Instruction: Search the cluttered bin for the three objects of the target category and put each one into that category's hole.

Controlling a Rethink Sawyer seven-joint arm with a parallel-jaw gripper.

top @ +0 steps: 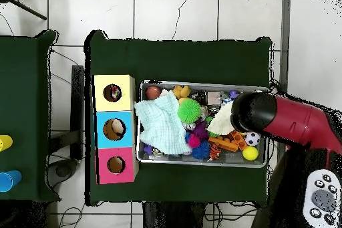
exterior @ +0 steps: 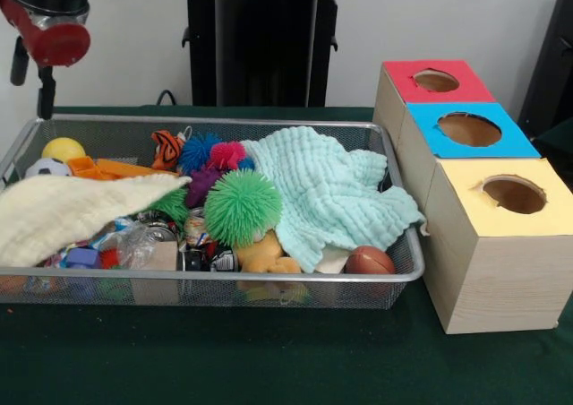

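The wire mesh bin (exterior: 215,276) is full of toys and also shows in the overhead view (top: 200,83). No patchwork ball shows plainly in the bin. The hole (exterior: 513,193) in the yellow-topped box is nearest the camera. From overhead, something many-coloured lies inside the hole (top: 111,93). My red and black arm (exterior: 49,29) hangs above the bin's end away from the boxes. From overhead the arm (top: 287,122) covers that end and hides the gripper. A black part (exterior: 43,91) reaches down toward the rim; I cannot tell the gripper's state.
A mint cloth (exterior: 331,190) and a cream cloth (exterior: 72,210) cover much of the bin. Around them lie a spiky green ball (exterior: 242,208), a small basketball (exterior: 369,261), a yellow ball (exterior: 63,149) and a soccer ball (exterior: 47,167). Blue-topped (exterior: 469,129) and red-topped (exterior: 436,81) boxes stand behind the yellow one.
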